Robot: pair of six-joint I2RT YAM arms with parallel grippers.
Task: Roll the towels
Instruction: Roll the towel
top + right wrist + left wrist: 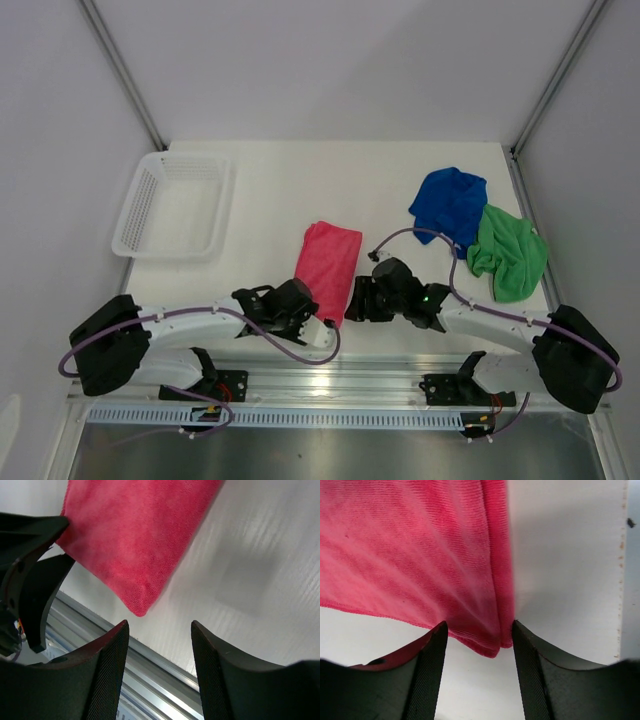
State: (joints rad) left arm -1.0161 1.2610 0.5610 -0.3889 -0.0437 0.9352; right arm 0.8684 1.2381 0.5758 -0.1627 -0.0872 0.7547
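The pink-red towel (329, 260) lies folded into a long strip in the middle of the table. Its near corner (492, 647) hangs between my left gripper's (479, 630) open fingers without being pinched. In the top view the left gripper (318, 318) sits at the strip's near end. My right gripper (352, 300) is just to the right of that end, open and empty. In the right wrist view the towel's corner (140, 611) lies just beyond the right gripper (159, 627). The blue towel (450, 203) and the green towel (510, 252) lie crumpled at the back right, overlapping.
A white mesh basket (172, 205) stands at the back left. An aluminium rail (340, 378) runs along the table's near edge, close under the right gripper. White walls and frame posts close in the sides and back.
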